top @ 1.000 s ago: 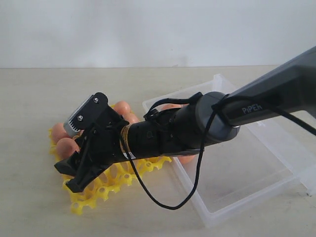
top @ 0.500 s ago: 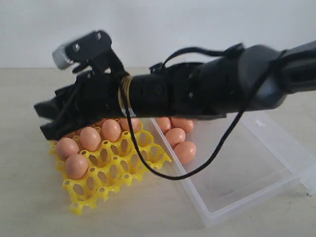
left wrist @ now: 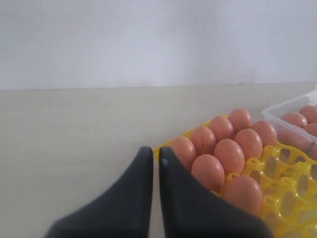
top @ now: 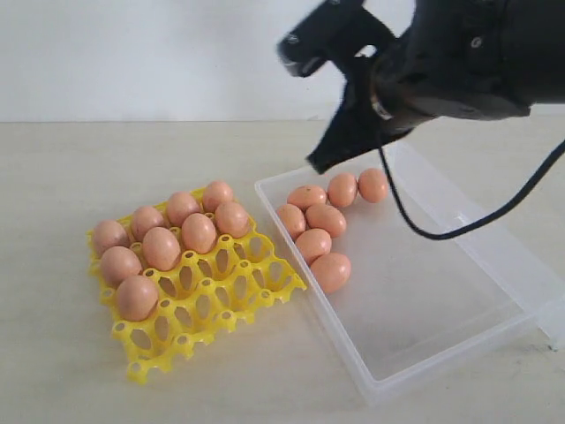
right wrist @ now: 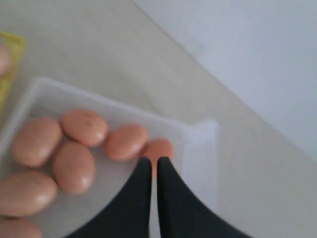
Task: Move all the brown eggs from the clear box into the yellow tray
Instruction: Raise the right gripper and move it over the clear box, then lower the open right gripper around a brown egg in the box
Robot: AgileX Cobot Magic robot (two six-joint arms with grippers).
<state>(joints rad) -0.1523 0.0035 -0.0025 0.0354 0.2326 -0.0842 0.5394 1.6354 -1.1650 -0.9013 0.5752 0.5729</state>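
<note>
- Hovering well above the clear box (top: 424, 291), the right gripper (right wrist: 153, 161) has its 2 fingers pressed together with nothing held between them.
- In the right wrist view, its fingertips line up with the egg nearest one corner of the box. The exterior view shows the gripper (top: 318, 164) raised clear of every egg.
- A black cable (top: 424, 231) hangs in a loop from the right arm over the box.
- The left gripper (left wrist: 153, 154) is also closed and empty, with only a thin seam between its 2 fingers. Its tips point toward a corner of the yellow tray (left wrist: 292, 168), just beside the nearest egg there.
- 7 brown eggs (top: 326, 219) lie loose in the box, bunched at the end nearest the tray. Several touch one another, and the rest of the box floor is bare.
- The tray (top: 221, 300) sits on the table (top: 71, 159) just beside the box, at its left in the exterior view.
- 9 more brown eggs (top: 161, 247) stand in the tray's cups: 4 in the back row, 4 in the next row, and 1 in the third row at the left edge.
- A plain pale wall (top: 132, 53) rises behind the table.
</note>
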